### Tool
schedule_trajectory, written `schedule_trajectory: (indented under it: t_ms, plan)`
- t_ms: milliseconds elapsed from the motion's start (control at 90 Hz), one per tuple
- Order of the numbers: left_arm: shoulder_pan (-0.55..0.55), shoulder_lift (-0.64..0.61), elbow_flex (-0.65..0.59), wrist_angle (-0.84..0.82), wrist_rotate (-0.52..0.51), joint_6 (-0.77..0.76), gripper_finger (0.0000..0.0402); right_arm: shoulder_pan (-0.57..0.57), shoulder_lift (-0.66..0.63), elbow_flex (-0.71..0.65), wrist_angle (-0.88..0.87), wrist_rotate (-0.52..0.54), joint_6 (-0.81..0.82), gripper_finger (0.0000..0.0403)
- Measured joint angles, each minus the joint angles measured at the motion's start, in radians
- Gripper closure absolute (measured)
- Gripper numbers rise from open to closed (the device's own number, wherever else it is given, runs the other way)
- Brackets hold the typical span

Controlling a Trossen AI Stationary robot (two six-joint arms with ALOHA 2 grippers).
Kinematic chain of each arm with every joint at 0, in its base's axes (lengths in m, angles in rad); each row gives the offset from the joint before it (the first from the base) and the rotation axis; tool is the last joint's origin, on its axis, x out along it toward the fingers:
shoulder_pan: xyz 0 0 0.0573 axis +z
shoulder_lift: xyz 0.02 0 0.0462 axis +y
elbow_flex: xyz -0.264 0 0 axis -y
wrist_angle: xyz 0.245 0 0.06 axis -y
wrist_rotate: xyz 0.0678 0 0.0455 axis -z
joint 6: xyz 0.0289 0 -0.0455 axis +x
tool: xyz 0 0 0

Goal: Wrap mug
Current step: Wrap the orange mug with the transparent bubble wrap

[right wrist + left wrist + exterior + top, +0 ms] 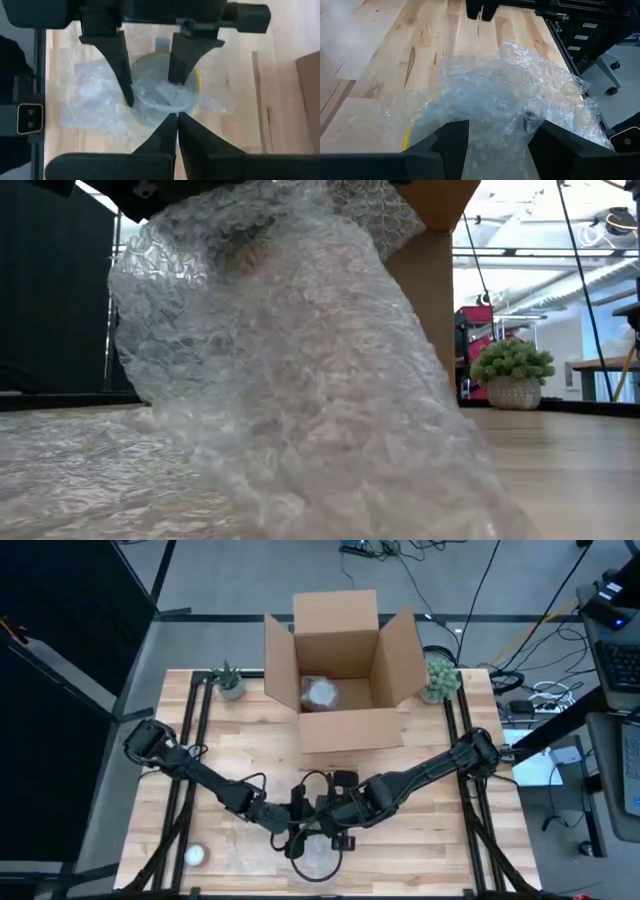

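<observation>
One mug [162, 87], yellow, under one bubble wrap sheet [510, 100]; left gripper [150, 75] jaws spread, right gripper [176, 119] jaws pressed together.

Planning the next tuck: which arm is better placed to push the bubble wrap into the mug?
Probably the left: its fingers already straddle the wrap over the yellow mug; the right gripper looks pinched shut.

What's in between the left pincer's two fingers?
Bubble wrap. In the left wrist view it bunches up in the gap between the left pincer's open fingers, with a yellow mug edge peeking out under the wrap.
</observation>
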Motion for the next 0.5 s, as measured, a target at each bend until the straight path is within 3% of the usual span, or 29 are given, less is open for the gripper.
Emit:
schedule_trajectory:
  t_ms: [144, 500]
  plan:
    - [0.0, 0.0, 0.0, 0.001, 0.0, -0.001, 0.0222, 0.0, 0.002, -0.036, 0.108, 0.099, -0.008, 0.0403]
    - [0.0, 0.0, -0.002, -0.005, 0.001, -0.005, 0.0222, 0.002, -0.004, -0.316, 0.399, 0.095, 0.094, 0.0403]
